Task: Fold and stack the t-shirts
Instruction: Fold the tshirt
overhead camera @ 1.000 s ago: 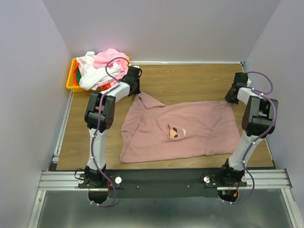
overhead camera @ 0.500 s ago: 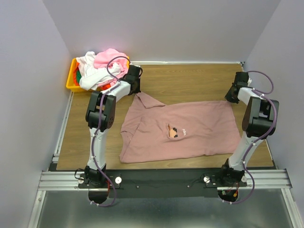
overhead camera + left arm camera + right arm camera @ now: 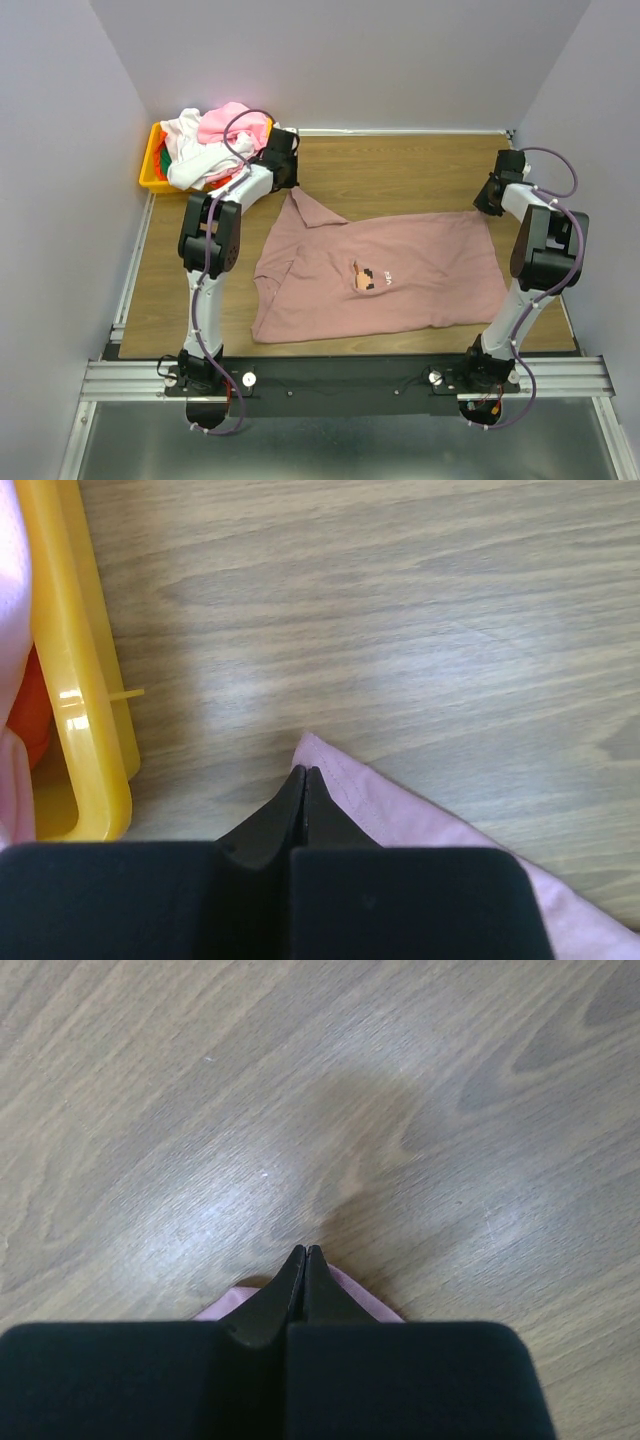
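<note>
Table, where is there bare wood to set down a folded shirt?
Bare wood lies behind the mauve t-shirt, up to the back wall. A narrower strip runs along the left edge, nearer than the yellow bin. Crowded: the bin, heaped with shirts.

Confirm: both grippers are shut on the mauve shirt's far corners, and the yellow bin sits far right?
Wrong on the bin: it sits far left, as the top view shows. The left gripper and right gripper are indeed shut on far corners of the shirt.

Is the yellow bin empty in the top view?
No, the yellow bin is heaped with white and pink t-shirts.
</note>
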You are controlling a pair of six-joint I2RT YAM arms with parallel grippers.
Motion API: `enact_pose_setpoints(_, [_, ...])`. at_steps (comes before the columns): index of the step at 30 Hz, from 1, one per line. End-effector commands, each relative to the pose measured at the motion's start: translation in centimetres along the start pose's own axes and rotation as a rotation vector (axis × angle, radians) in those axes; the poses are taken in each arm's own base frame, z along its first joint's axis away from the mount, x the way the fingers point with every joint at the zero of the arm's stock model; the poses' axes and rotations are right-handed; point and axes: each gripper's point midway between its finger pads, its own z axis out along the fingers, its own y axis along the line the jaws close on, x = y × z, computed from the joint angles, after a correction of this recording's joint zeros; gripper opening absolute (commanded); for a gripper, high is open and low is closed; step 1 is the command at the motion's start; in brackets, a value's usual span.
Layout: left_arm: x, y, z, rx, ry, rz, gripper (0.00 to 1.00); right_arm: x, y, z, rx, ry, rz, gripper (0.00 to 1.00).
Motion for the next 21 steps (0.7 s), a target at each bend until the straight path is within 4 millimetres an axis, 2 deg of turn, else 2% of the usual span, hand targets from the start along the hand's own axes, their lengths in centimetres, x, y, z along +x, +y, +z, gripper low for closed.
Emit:
enact_pose_setpoints(1, [-3.1, -1.3, -2.7, 0.057, -0.060, -0.008, 0.00, -0.2, -0.1, -1.1, -0.017, -0.001, 0.010, 0.00])
enact_pose_setpoints(7, [-4.0, -1.5, -4.5, 0.076, -0.094, -0.014, 0.00, -0.4, 0.2, -1.4, -0.033, -0.005, 0.012, 0.00])
enact_pose_setpoints(8, [-4.8, -1.6, -5.3, 0.075, -0.121, -0.026, 0.00, -0.7, 0.3, -1.5, -0.036, -0.010, 0.015, 0.00])
enact_pose_setpoints(11, [-6.2, -1.9, -6.0, 0.100, -0.169, -0.036, 0.00, -1.0, 0.7, -1.5, -0.052, -0.012, 0.015, 0.00])
enact_pose_setpoints(16, [-8.2, -3.3, -5.9, 0.162, -0.172, -0.024, 0.00, -2.6, 1.6, -1.9, -0.082, -0.040, 0.021, 0.00])
enact_pose_setpoints(18, [-8.2, -3.2, -5.0, 0.158, -0.156, -0.021, 0.00, -3.6, 2.2, -2.1, -0.101, -0.057, 0.024, 0.00])
enact_pose_setpoints(21, [-9.9, -2.9, -4.4, 0.164, -0.175, -0.041, 0.00, -4.6, 3.0, -2.1, -0.131, -0.068, 0.027, 0.00])
